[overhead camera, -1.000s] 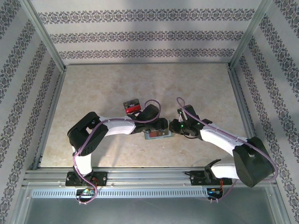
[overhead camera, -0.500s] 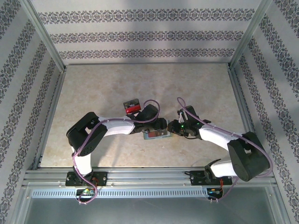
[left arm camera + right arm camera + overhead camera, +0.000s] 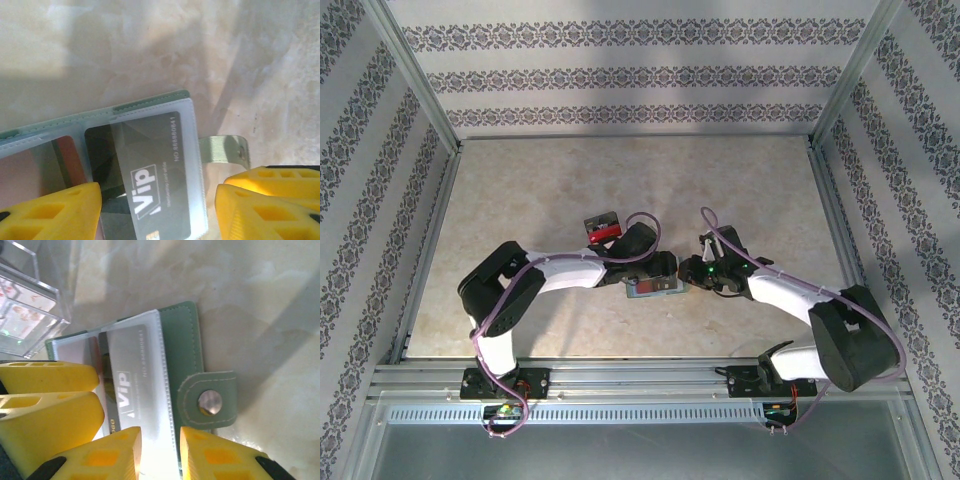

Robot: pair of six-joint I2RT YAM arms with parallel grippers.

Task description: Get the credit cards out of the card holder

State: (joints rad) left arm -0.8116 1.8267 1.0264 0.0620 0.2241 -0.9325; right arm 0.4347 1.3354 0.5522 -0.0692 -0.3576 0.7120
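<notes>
Top external view: both arms reach in to the middle of the marble-patterned table (image 3: 520, 190), where the card holder (image 3: 655, 289) lies open and flat. The left gripper (image 3: 663, 272) sits over its far side and the right gripper (image 3: 691, 276) comes at it from the right. A clear plastic tray (image 3: 602, 229) with red and black contents stands just beside the left arm's wrist.

Left wrist view: the left gripper's yellow fingers (image 3: 50, 215) stand wide apart, one on each side of the holder's end panel, clamped on nothing. A dark grey VIP card (image 3: 150, 170) sits inside a clear sleeve (image 3: 192, 150), and a reddish card (image 3: 67, 160) sits in the neighbouring one. A green snap strap (image 3: 225, 150) sticks out from the panel's edge.

Right wrist view: the right gripper's jaws stand a little apart over the sleeve's outer edge. Whether they touch it cannot be told.

Both cards are in their sleeves, so the step in hand looks like lining up on the grey card. The next move probably calls for one gripper to pin the holder while the other closes on the card's free edge and draws it straight out
</notes>
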